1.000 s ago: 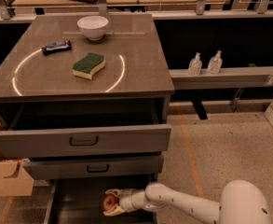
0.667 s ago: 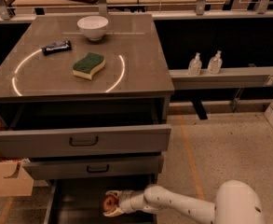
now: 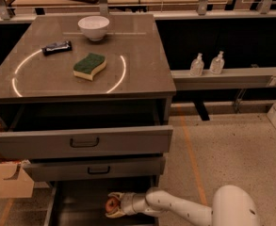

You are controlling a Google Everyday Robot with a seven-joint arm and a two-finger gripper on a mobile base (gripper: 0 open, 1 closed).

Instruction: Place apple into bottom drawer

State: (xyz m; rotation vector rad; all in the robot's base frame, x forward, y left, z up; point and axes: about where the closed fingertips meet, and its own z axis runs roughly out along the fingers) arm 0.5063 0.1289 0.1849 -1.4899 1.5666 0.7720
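Observation:
The apple (image 3: pixel 112 204) is red-orange and sits between the fingers of my gripper (image 3: pixel 114 205), low over the dark floor of the bottom drawer (image 3: pixel 76 206), which is pulled open under the cabinet. My white arm (image 3: pixel 175 207) reaches in from the lower right. The gripper is opening around the apple. I cannot tell whether the apple touches the drawer floor.
The top drawer (image 3: pixel 83 141) and middle drawer (image 3: pixel 95 168) are pulled out above the bottom one. The cabinet top holds a green sponge (image 3: pixel 89 66), a white bowl (image 3: pixel 93 27) and a dark bar (image 3: pixel 56 47). A cardboard box (image 3: pixel 3 179) stands left; two bottles (image 3: pixel 207 63) stand on a shelf at right.
The arm and the apple have shifted slightly down inside the bottom drawer. The drawers have not moved.

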